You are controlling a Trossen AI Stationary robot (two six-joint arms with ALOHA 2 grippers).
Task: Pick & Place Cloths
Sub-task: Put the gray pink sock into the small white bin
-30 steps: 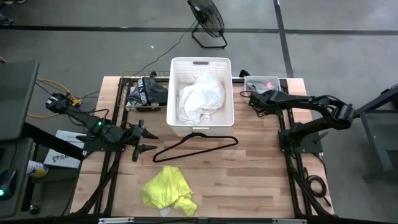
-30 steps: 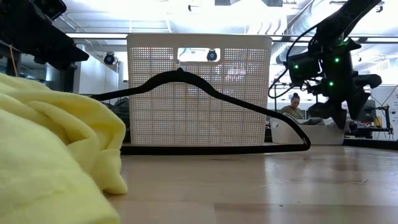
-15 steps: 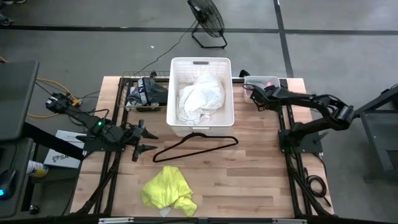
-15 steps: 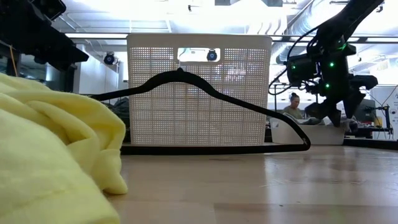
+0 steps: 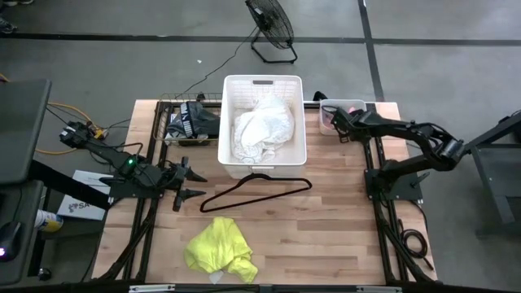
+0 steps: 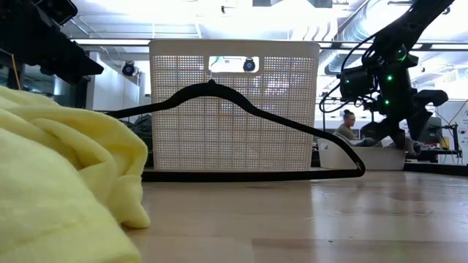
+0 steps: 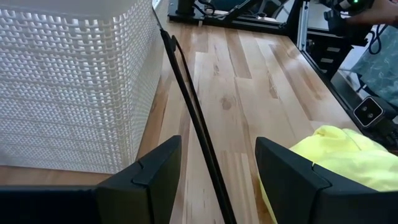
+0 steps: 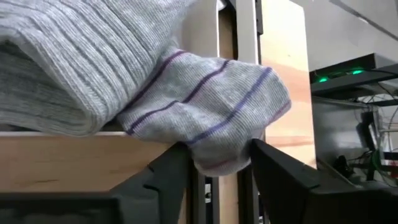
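Right gripper (image 8: 212,163): at the small clear bin (image 5: 327,106) on the table's far right corner, 2 fingers closing on a grey purple-striped cloth (image 8: 186,106). Left gripper (image 5: 194,185): open and empty, black hanger (image 5: 256,190) just ahead, white basket (image 5: 229,94) with white cloth (image 5: 264,126) beyond, yellow cloth (image 5: 221,248) nearby.

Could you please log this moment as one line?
left gripper: open, idle, table left | right gripper: at grey striped cloth, far right
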